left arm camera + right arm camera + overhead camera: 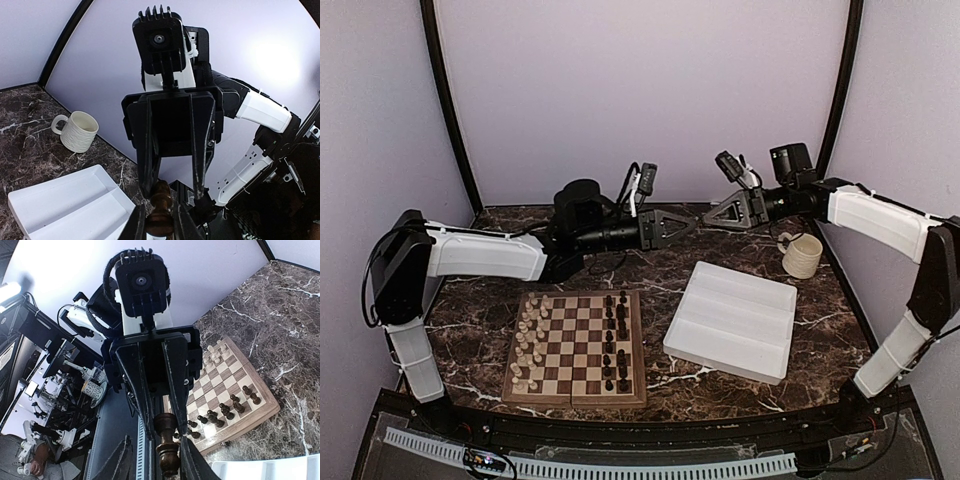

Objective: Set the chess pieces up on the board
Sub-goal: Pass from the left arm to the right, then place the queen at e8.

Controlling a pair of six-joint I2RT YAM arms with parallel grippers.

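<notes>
Table [650, 275]: dark veined marble.
Left tool [690, 223]: clenched on a dark piece [161, 212], held high above the table's far edge, mid-width.
Right tool [710, 214]: tip to tip with it, jaws around the same piece, gap showing, not yet clamped.
Why: probably a handover or regrip.
Board [573, 399]: table's near left corner, where the piece belongs.

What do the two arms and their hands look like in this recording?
The left arm and right arm have white shells over the long links and black joints. The left hand and right hand are black and triangular, with two long tapering fingers. A black finned camera block tops each wrist, and black cables loop alongside.
</notes>
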